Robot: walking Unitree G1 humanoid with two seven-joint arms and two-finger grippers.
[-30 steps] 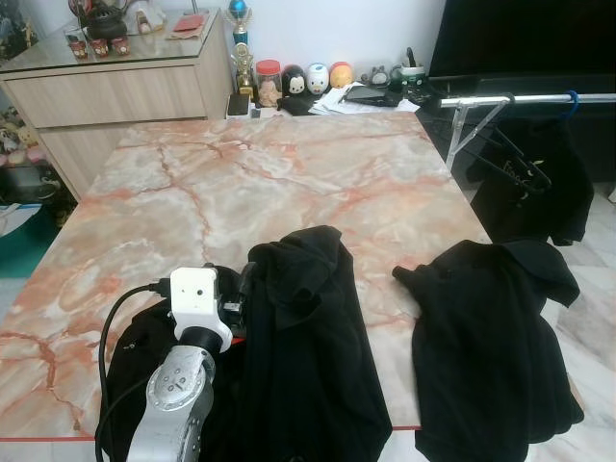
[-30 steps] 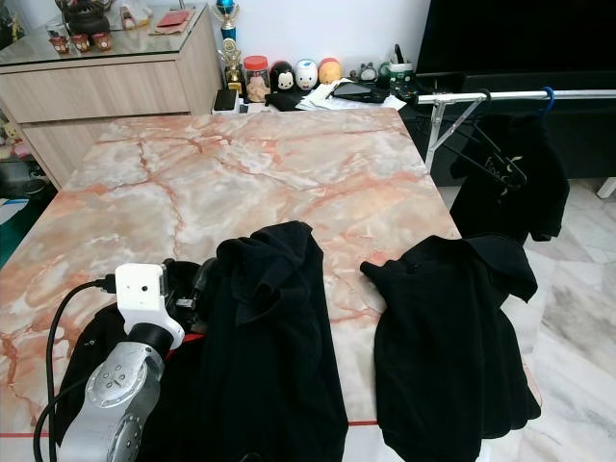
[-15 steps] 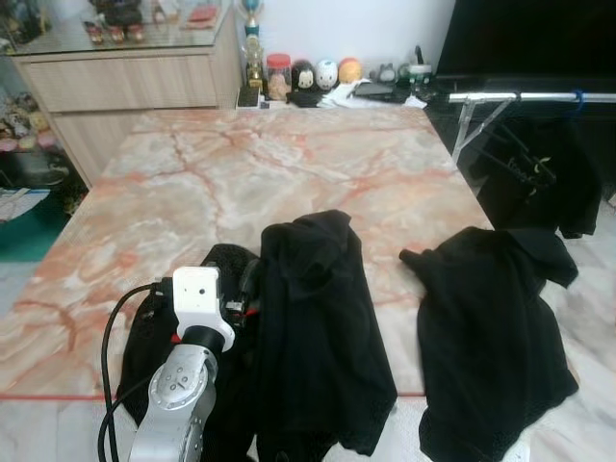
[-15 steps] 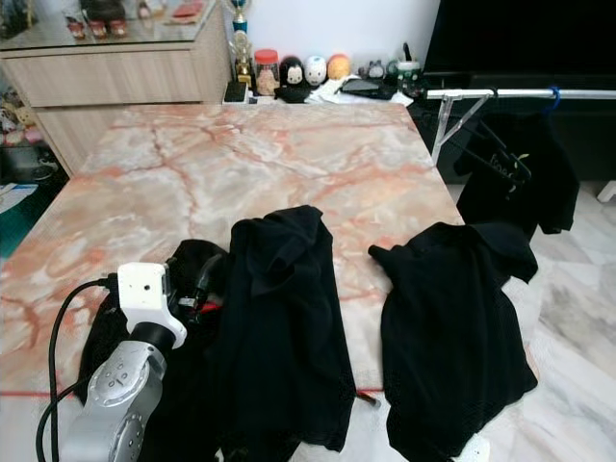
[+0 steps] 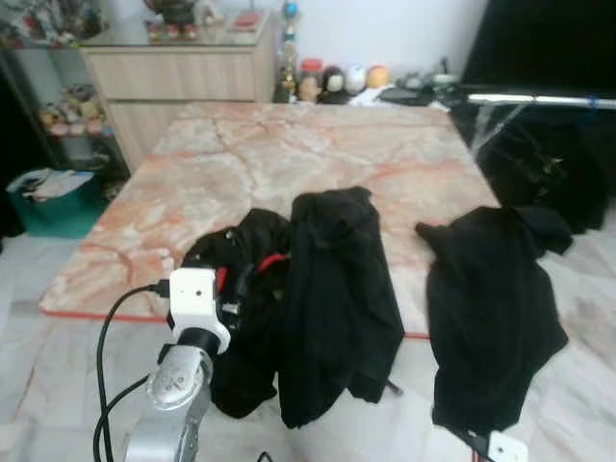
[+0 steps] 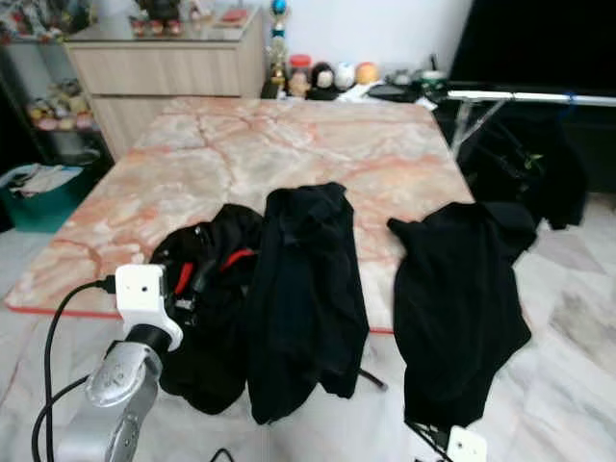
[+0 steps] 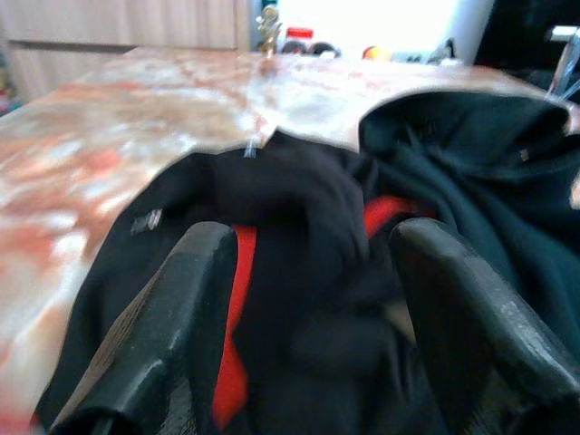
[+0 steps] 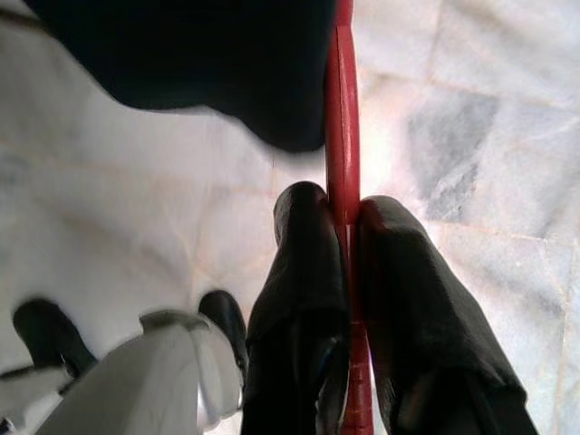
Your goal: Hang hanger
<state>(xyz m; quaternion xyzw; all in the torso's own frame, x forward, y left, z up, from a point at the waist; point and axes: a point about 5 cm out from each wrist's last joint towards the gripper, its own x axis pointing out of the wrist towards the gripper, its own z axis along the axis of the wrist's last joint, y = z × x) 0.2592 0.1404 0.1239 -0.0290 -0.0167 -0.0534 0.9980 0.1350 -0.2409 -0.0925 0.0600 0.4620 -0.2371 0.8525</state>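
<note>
A bundled black garment (image 5: 245, 289) with a red hanger (image 5: 272, 260) inside it hangs over the near edge of the marble table (image 5: 289, 144). My left gripper (image 7: 313, 245) is open, its fingers wide on either side of that cloth and the hanger's red bar (image 7: 243, 272). A second black garment (image 5: 337, 289) lies beside it. A third black garment (image 5: 491, 298) droops off the table's right side. Below it, my right gripper (image 8: 340, 195) is shut on a thin red hanger bar (image 8: 343, 109) under black cloth. The silver clothes rail (image 5: 539, 98) stands at the far right.
Dark clothes (image 5: 539, 164) hang on the rail. A wooden cabinet (image 5: 192, 67) stands behind the table, a teal bin (image 5: 58, 197) to its left, and small figurines (image 5: 337, 79) line the far edge. Pale tiled floor (image 5: 77, 375) lies in front of the table.
The whole view has drawn back from the table, so its red front edge and the floor now show. Both arms have moved but are still by the garments.
</note>
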